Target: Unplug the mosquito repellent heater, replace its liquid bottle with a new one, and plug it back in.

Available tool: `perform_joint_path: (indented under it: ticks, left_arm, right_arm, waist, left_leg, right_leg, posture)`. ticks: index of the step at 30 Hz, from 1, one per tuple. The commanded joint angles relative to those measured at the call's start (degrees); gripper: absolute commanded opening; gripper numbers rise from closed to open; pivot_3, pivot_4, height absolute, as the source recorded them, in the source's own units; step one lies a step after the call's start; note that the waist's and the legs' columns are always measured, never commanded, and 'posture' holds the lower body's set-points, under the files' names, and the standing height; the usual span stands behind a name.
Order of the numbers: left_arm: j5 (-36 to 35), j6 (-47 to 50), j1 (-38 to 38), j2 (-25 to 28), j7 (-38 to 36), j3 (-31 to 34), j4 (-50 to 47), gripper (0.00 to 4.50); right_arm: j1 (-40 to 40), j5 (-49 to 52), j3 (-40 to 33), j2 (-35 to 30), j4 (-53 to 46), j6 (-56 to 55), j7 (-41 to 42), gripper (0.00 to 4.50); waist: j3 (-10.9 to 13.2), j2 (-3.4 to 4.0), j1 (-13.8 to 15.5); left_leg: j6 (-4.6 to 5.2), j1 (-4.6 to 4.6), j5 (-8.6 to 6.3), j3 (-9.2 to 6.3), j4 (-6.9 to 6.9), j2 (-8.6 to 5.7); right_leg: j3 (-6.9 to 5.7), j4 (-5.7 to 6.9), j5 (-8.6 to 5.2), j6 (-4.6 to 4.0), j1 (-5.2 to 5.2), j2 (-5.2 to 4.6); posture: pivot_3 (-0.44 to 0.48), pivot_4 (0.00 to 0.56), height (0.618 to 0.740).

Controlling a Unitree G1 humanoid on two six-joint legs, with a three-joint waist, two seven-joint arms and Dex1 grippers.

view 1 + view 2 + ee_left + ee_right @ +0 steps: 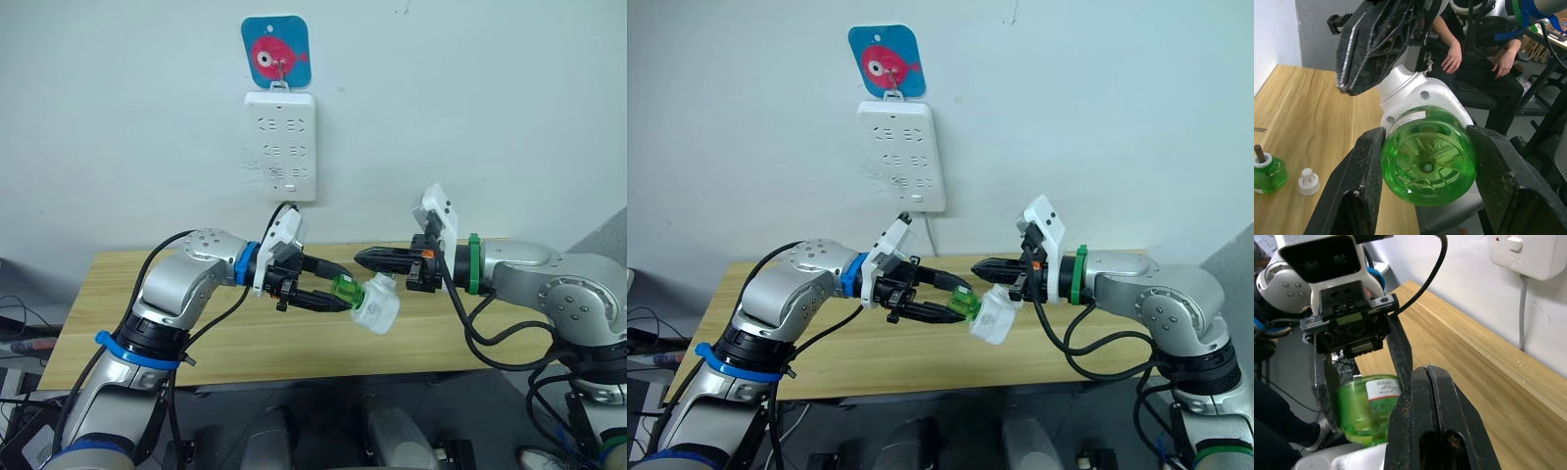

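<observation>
Up on the wall the white power strip (280,145) hangs under a blue fish hook plate (276,50), every socket bare, so the unplugging is done. Below it the wooden tabletop (118,294) runs wide. A seated person (1474,63) waits beyond the tabletop's front edge, hands on lap.

Now the action, in mid-air above the tabletop's front edge. The right tool (377,262) comes in from the right, fingers pressed together on the top of the mosquito repellent heater (377,305), not gripping the tilted white unit. The left tool (328,289) reaches in from the left, its two fingers clamped either side of the green liquid bottle (1427,159), which sits in the heater's underside. The left wrist view looks straight at the bottle's base: pads flat on both flanks, a firm hold.

Away on the tabletop stands another green bottle (1267,171), wick up and uncapped, with a small white cap (1308,181) just beside it.

Which bottle is the fresh one? Hard to call. With a bottle opened and its cap off, I'd judge the swap is mid-way: either the old bottle is being twisted out or the new one screwed home. Left to do: finish that thread, then carry the heater up and plug it into the strip.
</observation>
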Motion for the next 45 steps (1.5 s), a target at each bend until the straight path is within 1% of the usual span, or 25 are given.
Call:
perform_joint_path:
  ticks: [1,3,5,8,9,12,15,17,21,22,24,29,33,39,45]
  left_arm:
    - [-0.8,-1.3,0.7,0.6,-0.2,2.0,-1.3,2.29]
    - [0.0,-2.1,1.4,0.5,0.5,2.0,-1.0,2.29]
    - [0.2,-2.4,1.9,0.2,1.7,2.6,-0.3,2.29]
    - [-0.1,-2.8,2.4,-0.6,4.2,4.2,1.1,2.29]
    - [-0.5,-2.6,2.5,-1.0,4.9,4.9,1.3,2.29]
    - [-2.3,-0.7,2.6,-1.7,6.0,6.5,1.2,2.29]
    - [-5.4,3.1,2.1,-2.2,6.7,8.2,1.0,2.29]
    - [-7.8,6.4,1.4,-2.5,7.2,9.5,1.1,2.29]
    - [-12.2,12.3,-0.1,-2.3,7.3,11.0,0.9,2.29]
    - [-13.3,13.8,-0.5,-2.2,7.3,11.3,0.7,2.29]
    - [-14.8,15.8,-1.4,-2.2,7.6,11.6,0.5,2.29]
    - [-16.1,17.6,-2.7,-2.6,8.7,11.9,0.0,2.29]
    - [-17.6,18.9,-3.0,-3.0,9.7,12.3,-0.8,2.29]
    - [-19.0,20.2,-3.2,-3.6,10.8,12.4,-1.9,2.29]
    - [-19.1,19.9,-2.7,-3.8,10.9,11.7,-3.2,2.29]
  right_arm:
    - [-1.1,2.0,-4.7,1.4,-0.4,-1.0,-0.8,0.00]
    - [-1.3,3.0,-6.7,1.6,-0.6,-1.3,-0.6,0.00]
    - [-1.9,6.1,-10.1,1.2,0.0,-0.1,-1.7,0.00]
    - [-1.0,12.4,-15.8,-1.8,0.7,2.7,-2.8,0.00]
    - [0.6,14.0,-17.6,-3.3,0.7,3.5,-2.7,0.17]
    - [6.1,19.5,-21.6,-6.7,0.8,5.8,-3.1,0.90]
    - [12.4,23.4,-24.3,-9.6,1.3,7.4,-2.8,2.05]
    - [15.8,24.2,-25.0,-10.6,1.6,7.5,-2.3,2.70]
    - [18.1,28.1,-24.0,-9.7,2.7,6.5,-3.9,4.19]
    - [18.4,29.6,-23.4,-9.6,2.8,6.7,-4.0,4.49]
    - [18.9,33.8,-22.0,-8.8,3.5,6.6,-5.7,4.50]
    - [19.8,44.8,-18.3,-7.1,4.7,3.0,-13.3,4.50]
    - [19.9,49.7,-15.1,-6.9,4.1,-0.1,-18.0,4.50]
    - [18.9,54.4,-11.3,-6.3,3.6,-3.6,-20.8,4.50]
    - [17.5,54.7,-9.4,-4.1,3.5,-5.9,-21.7,4.50]
  waist:
    - [0.0,0.00,0.0]
    - [0.0,0.00,0.0]
    - [0.0,0.00,0.0]
    - [0.0,0.00,0.1]
    - [0.0,0.00,0.1]
    - [0.0,0.00,0.3]
    - [0.0,0.00,0.3]
    - [0.0,0.00,0.3]
    - [0.0,0.00,-0.3]
    - [0.0,0.00,-0.3]
    - [0.0,0.00,-0.4]
    - [0.0,0.00,-0.4]
    - [0.0,0.00,-0.4]
    - [0.0,0.00,-0.3]
    - [0.0,0.00,-0.3]
  left_leg:
    - [0.00,0.00,0.00,0.00,0.00,0.00]
    - [0.00,0.00,0.00,-0.01,0.00,0.00]
    - [0.00,0.00,0.00,-0.01,0.00,-0.01]
    - [0.00,-0.01,0.00,-0.01,0.00,-0.01]
    - [0.00,-0.02,0.00,0.00,0.00,-0.01]
    - [0.01,-0.04,0.00,0.05,0.00,-0.02]
    - [0.01,-0.06,-0.01,0.16,0.00,-0.02]
    - [0.01,-0.04,-0.01,0.23,0.01,-0.02]
    - [0.01,0.01,0.00,0.34,0.02,0.01]
    - [0.01,0.01,0.00,0.34,0.02,0.02]
    - [0.01,0.01,-0.01,0.34,0.00,0.03]
    - [0.02,-0.01,-0.01,0.31,0.00,0.01]
    - [0.02,-0.01,-0.01,0.32,0.01,0.01]
    - [0.02,-0.01,-0.01,0.32,0.00,0.02]
    - [0.02,-0.01,-0.01,0.31,0.01,0.03]
  right_leg:
    - [-0.01,0.00,0.00,0.00,0.00,0.00]
    - [0.00,0.00,0.00,0.00,0.00,0.00]
    - [0.00,0.00,0.00,0.00,0.00,0.00]
    - [0.00,0.00,0.00,0.00,0.00,-0.01]
    - [-0.01,-0.01,0.00,0.00,0.01,-0.01]
    - [-0.04,-0.04,0.00,0.00,0.03,-0.01]
    - [0.02,-0.05,0.00,0.00,0.05,0.00]
    - [0.07,-0.02,0.00,0.01,0.04,0.02]
    - [0.10,0.00,-0.02,0.03,0.04,0.12]
    - [0.10,0.00,-0.02,0.04,0.03,0.17]
    - [0.10,-0.01,-0.02,0.04,0.03,0.18]
    - [0.13,-0.03,-0.02,0.03,0.03,0.18]
    - [0.14,-0.03,-0.02,0.04,0.03,0.17]
    - [0.15,-0.03,-0.02,0.04,0.03,0.17]
    - [0.15,-0.03,-0.02,0.04,0.02,0.18]
  posture:
    - [-0.208,0.166,0.723]
    - [-0.206,0.167,0.723]
    - [-0.207,0.167,0.723]
    - [-0.213,0.168,0.723]
    - [-0.216,0.168,0.723]
    - [-0.219,0.169,0.723]
    - [-0.221,0.169,0.723]
    - [-0.225,0.168,0.723]
    - [-0.225,0.168,0.723]
    - [-0.225,0.168,0.723]
    - [-0.219,0.162,0.723]
    - [-0.219,0.162,0.723]
    - [-0.211,0.156,0.723]
    - [-0.213,0.154,0.723]
    - [-0.210,0.149,0.723]
